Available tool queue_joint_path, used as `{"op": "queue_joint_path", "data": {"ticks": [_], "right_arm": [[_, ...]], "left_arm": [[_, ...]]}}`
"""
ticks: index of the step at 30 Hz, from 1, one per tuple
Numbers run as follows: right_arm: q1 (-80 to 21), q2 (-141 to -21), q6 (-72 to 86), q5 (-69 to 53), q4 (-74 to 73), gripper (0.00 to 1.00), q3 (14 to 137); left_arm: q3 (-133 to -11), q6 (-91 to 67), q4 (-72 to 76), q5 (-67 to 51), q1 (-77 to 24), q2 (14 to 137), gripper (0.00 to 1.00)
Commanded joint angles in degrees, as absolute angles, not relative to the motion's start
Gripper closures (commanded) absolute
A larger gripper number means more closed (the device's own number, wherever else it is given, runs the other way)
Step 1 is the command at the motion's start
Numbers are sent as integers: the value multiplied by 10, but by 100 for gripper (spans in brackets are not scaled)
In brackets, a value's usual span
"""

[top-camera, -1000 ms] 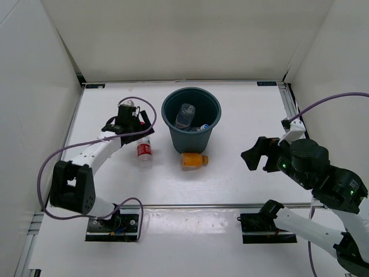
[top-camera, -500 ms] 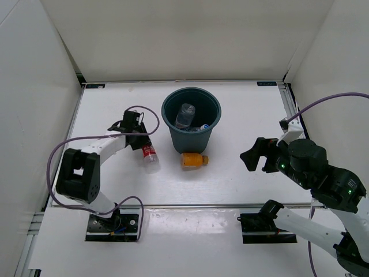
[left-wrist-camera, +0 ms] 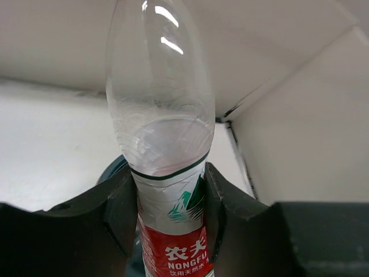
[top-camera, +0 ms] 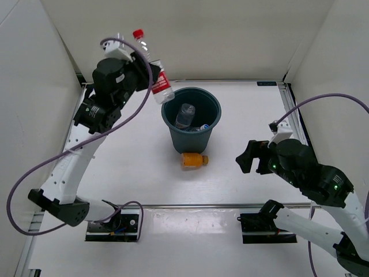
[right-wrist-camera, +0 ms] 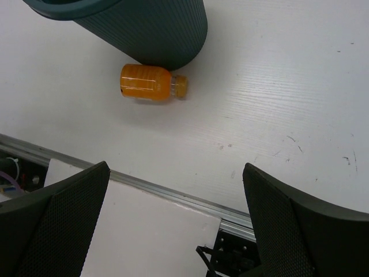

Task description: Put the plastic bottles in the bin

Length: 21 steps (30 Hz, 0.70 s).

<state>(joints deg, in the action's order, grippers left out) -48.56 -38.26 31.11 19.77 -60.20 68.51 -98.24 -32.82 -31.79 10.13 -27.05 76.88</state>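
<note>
The left claw has hoisted the red-labelled bottle off the table. It is clenched on the red-and-white label, high by the ridged teal bin, so a drop looks close. The right claw hangs released to the right of the squat orange bottle, which lies just beside the bin's foot.
</note>
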Motion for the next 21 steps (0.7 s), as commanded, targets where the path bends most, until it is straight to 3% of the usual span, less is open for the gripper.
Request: {"op": "queue_joint_path", "data": {"ticks": [1, 6, 7, 8, 12, 17, 19, 21], "right_arm": [[-487, -399, 310, 205, -569, 0, 676], [-487, -417, 300, 211, -574, 0, 707], [-487, -417, 300, 211, -574, 0, 707], [-487, -417, 294, 218, -574, 0, 707], [-487, -417, 289, 232, -584, 0, 707], [-487, -458, 247, 274, -579, 0, 675], [-487, -491, 211, 284, -567, 0, 670], [-493, -511, 173, 267, -526, 9, 641]], "left_arm": [[-1073, -306, -377, 142, -314, 848, 53], [-1166, -295, -441, 191, -365, 979, 48], [-1166, -295, -441, 212, -377, 985, 42], [-1161, -295, -441, 220, -377, 985, 22], [-1169, -294, -441, 230, -383, 985, 0], [-1245, -300, -503, 249, -392, 958, 0], [-1201, -327, -503, 278, -398, 880, 0], [-1088, -355, -491, 293, -405, 811, 0]]}}
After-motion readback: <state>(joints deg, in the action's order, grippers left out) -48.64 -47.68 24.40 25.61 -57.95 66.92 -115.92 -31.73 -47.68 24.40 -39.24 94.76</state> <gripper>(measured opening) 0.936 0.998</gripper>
